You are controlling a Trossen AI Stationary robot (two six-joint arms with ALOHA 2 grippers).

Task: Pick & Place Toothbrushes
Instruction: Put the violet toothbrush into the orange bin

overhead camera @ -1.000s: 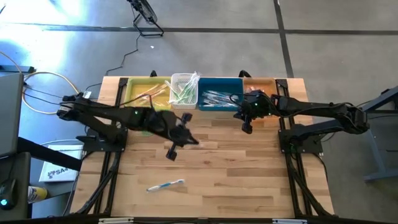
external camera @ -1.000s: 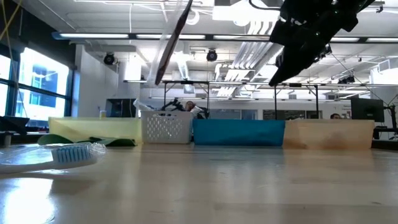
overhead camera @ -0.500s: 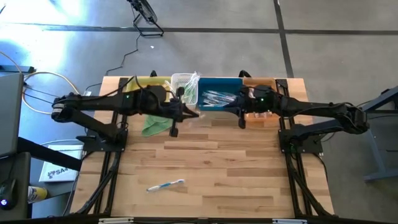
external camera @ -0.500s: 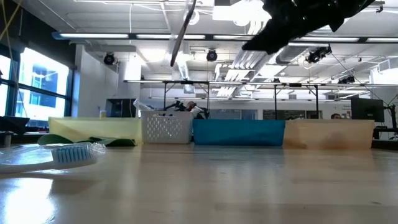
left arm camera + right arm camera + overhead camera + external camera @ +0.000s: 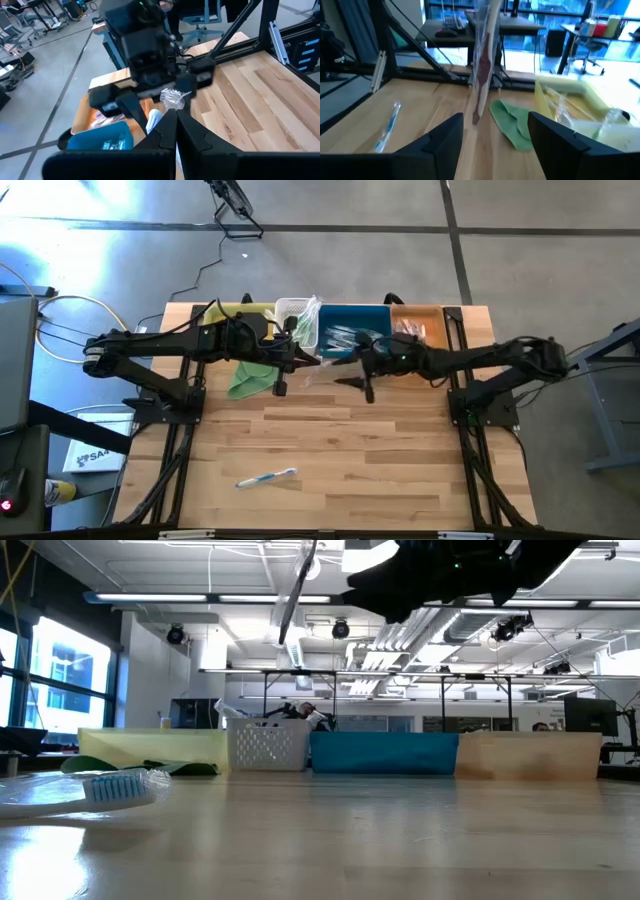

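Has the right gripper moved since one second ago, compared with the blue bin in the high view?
Yes. The right gripper, now open, was near the blue bin's right end; it is now in front of the bin's middle, closer to the left gripper.

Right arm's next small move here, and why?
Probably ease the right gripper forward, then close. It is open, and the wrapped toothbrush, pinched in the shut left gripper, hangs just ahead of it, not yet gripped.
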